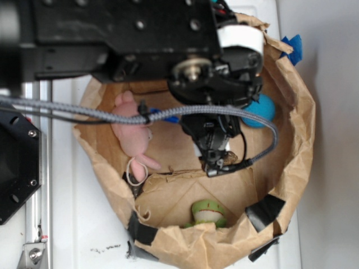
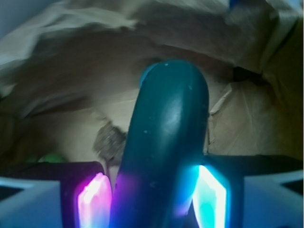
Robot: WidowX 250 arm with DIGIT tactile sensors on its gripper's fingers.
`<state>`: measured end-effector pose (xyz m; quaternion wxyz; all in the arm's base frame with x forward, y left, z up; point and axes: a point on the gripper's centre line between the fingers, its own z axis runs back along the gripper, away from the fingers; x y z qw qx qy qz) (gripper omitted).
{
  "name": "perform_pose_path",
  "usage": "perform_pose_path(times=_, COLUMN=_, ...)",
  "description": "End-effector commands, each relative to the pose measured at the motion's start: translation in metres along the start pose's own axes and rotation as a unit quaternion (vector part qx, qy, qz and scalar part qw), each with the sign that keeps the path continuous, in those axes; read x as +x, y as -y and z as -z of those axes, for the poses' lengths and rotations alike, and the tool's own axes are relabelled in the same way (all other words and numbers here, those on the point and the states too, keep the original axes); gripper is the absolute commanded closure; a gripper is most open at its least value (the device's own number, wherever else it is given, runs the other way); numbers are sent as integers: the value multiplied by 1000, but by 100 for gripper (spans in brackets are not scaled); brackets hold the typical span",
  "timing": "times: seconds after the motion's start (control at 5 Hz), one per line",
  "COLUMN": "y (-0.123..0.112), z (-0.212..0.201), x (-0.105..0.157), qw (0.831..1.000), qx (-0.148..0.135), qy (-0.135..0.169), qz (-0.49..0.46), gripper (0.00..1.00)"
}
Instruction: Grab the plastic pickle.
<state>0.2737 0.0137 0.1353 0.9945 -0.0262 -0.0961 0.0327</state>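
Wrist view shows my gripper clenched on the plastic pickle, which stands up dark green and glossy between my two glowing fingers, touching both. Behind it lies a brown lumpy rock on the floor of the crumpled paper bag. From the exterior camera, my arm reaches down into the bag, with a pink plush toy, a blue ball and a round green-and-cream toy around it.
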Motion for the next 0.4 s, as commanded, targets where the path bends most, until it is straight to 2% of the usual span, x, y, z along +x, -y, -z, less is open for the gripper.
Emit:
perform_pose_path(times=0.0, y=-5, z=-42, x=7, qw=999, qx=-18, qy=16, qz=23, gripper=100)
perform_pose_path(times=0.2, y=-4, z=-40, x=6, qw=1000, qx=-15, qy=8, qz=24, gripper=100)
